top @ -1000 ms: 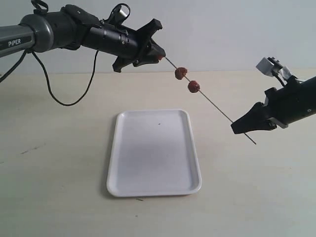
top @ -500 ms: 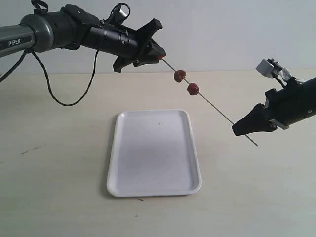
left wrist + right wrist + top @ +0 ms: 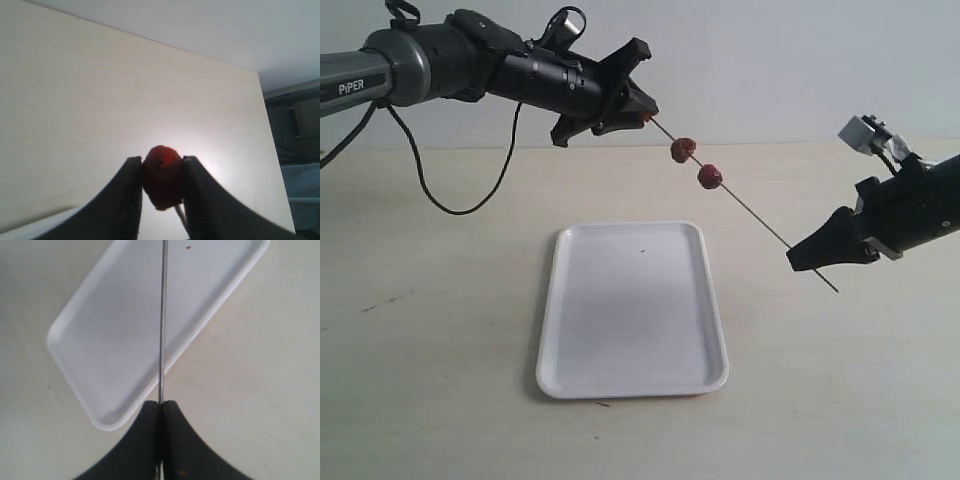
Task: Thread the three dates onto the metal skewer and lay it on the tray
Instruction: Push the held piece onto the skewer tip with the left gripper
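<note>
Slanting in mid-air from 10 o'clock down to 4 o'clock: thin dark metal skewer. Threaded on its upper half, slightly apart: wrinkled reddish-brown first date and second date. Pinched at the 10 o'clock tip: third date. Lying flat at 7 o'clock of them: white round-cornered tray, tiny dark speck inside.

Reddish-brown dates, dark grey skewer — white tray bearing one dark speck.

1. Pale, flat desk, plain and smooth.
2. White wall, right behind the far edge of the desk.
3. Tiny dark crumb near the front edge.
4. Faint grey mark near the left edge.
</note>
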Available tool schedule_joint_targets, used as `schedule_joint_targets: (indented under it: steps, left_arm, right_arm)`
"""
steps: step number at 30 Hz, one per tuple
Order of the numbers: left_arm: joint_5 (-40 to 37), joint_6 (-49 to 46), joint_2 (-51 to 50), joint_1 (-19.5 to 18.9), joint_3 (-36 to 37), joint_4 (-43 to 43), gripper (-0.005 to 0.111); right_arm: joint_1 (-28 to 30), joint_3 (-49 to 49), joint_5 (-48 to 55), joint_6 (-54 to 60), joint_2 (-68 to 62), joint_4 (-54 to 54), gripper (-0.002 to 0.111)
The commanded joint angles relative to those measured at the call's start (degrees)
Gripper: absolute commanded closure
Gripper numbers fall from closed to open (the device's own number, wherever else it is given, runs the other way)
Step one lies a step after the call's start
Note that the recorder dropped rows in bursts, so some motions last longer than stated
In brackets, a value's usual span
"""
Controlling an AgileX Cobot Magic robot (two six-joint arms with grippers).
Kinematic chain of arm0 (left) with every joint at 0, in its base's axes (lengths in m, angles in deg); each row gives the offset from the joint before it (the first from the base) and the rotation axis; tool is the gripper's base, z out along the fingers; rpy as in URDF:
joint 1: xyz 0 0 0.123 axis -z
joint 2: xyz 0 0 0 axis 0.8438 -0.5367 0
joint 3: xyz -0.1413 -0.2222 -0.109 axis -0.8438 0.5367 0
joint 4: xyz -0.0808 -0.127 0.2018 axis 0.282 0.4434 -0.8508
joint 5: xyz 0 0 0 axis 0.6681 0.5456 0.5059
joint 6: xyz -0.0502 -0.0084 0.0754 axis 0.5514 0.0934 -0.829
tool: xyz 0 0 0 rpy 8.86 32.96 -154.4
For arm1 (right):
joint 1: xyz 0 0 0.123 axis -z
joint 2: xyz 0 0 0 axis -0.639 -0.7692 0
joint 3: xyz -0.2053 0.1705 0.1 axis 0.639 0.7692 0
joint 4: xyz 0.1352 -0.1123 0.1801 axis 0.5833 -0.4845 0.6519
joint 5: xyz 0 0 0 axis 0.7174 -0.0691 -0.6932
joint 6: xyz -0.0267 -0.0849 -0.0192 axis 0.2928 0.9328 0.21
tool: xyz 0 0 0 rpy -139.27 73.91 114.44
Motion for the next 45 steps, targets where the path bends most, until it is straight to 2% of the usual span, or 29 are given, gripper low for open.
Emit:
schedule_joint_targets:
  steps: [1, 13, 25, 42, 44, 45]
  left_arm:
    - [-0.5, -0.2, 0.7, 0.4, -0.1, 0.6, 0.078]
    - [-0.9, -0.2, 0.7, 0.6, -0.1, 0.6, 0.078]
    - [0.3, -0.4, 0.7, 2.7, -0.1, 1.0, 0.078]
    - [1.4, -2.2, 0.7, 3.0, -0.1, 1.0, 0.078]
    - [1.1, -2.9, 0.7, 3.0, -0.1, 1.0, 0.075]
    - [0.9, -3.0, 0.7, 3.0, -0.1, 1.0, 0.069]
  right_arm:
    - [0.0, 0.2, 0.7, 1.4, 0.6, 1.8, 0.108]
    - [0.0, 0.2, 0.7, 1.7, 0.6, 4.3, 0.108]
    - [-4.8, 0.2, -4.7, 1.6, 0.6, 8.6, 0.108]
    - [-4.9, 0.2, -6.7, 0.2, 0.6, 8.8, 0.108]
    - [-4.9, 0.2, -6.7, 0.2, 0.6, 8.8, 0.108]
    - [-4.9, 0.2, -6.7, 0.2, 0.6, 8.8, 0.108]
